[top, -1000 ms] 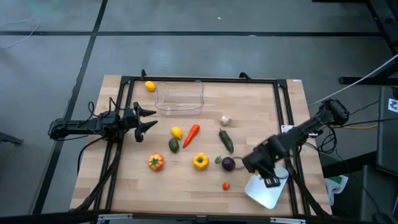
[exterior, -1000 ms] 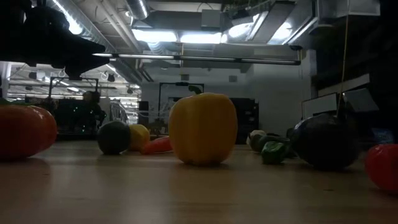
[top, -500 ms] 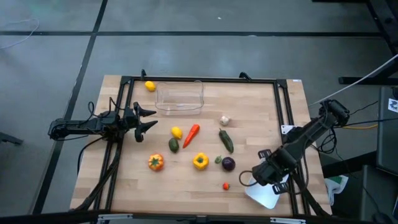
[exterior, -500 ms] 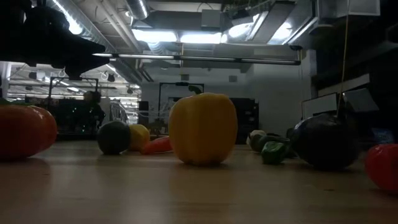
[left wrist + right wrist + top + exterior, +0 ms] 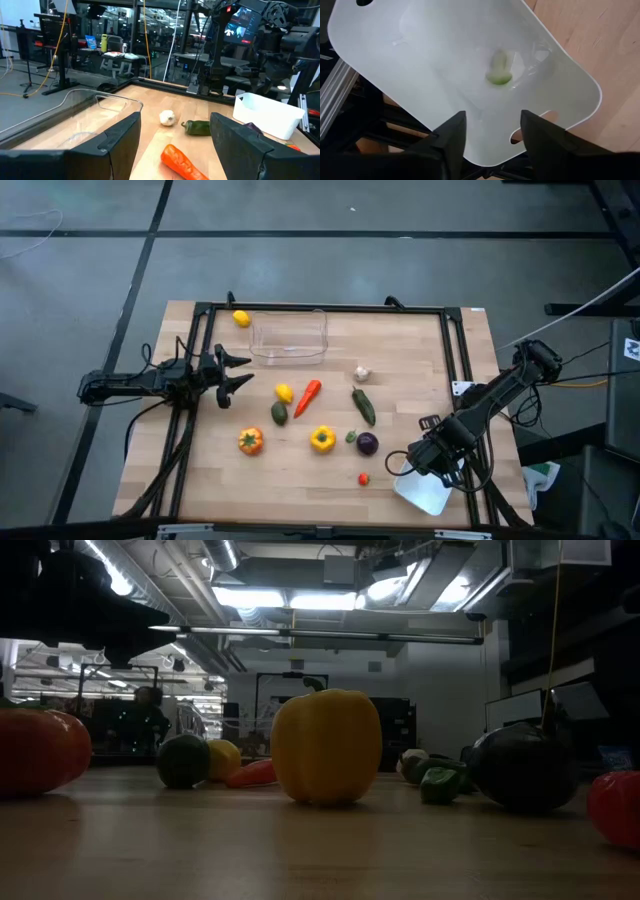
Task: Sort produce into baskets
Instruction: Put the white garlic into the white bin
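The right gripper (image 5: 490,132) hung with fingers spread directly above the white tray (image 5: 445,75), where a small green piece (image 5: 498,76) lay.

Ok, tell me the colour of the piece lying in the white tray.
Green piece in the white tray; right wrist view shows it best.

Ceiling lights (image 5: 300,598) glare in the dim low view; in the right wrist view the green piece (image 5: 498,68) blurs against the bright white tray (image 5: 445,75).
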Robot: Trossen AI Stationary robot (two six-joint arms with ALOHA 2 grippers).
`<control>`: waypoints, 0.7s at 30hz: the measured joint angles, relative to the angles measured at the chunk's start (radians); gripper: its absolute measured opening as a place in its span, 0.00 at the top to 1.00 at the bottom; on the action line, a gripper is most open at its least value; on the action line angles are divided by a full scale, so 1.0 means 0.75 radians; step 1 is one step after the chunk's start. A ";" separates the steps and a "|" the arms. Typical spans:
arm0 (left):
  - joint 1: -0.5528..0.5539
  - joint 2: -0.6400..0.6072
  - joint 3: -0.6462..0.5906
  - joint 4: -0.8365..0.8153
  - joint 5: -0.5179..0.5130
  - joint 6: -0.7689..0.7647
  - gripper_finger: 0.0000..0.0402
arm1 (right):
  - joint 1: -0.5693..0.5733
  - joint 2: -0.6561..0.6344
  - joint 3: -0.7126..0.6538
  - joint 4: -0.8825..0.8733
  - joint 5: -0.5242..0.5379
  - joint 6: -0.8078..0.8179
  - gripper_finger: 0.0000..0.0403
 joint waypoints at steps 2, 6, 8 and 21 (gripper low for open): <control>0.000 0.000 0.000 0.000 0.000 0.000 0.41 | 0.000 0.000 0.000 0.001 0.010 0.000 0.49; 0.000 0.000 0.000 0.000 0.000 0.000 0.41 | 0.000 0.000 0.000 0.002 0.011 0.000 0.44; 0.000 0.000 0.000 0.000 0.000 0.000 0.41 | 0.000 0.000 0.000 0.002 0.011 -0.001 0.43; 0.000 0.000 0.000 0.000 0.000 0.000 0.41 | -0.001 0.000 0.000 0.002 0.013 -0.001 0.43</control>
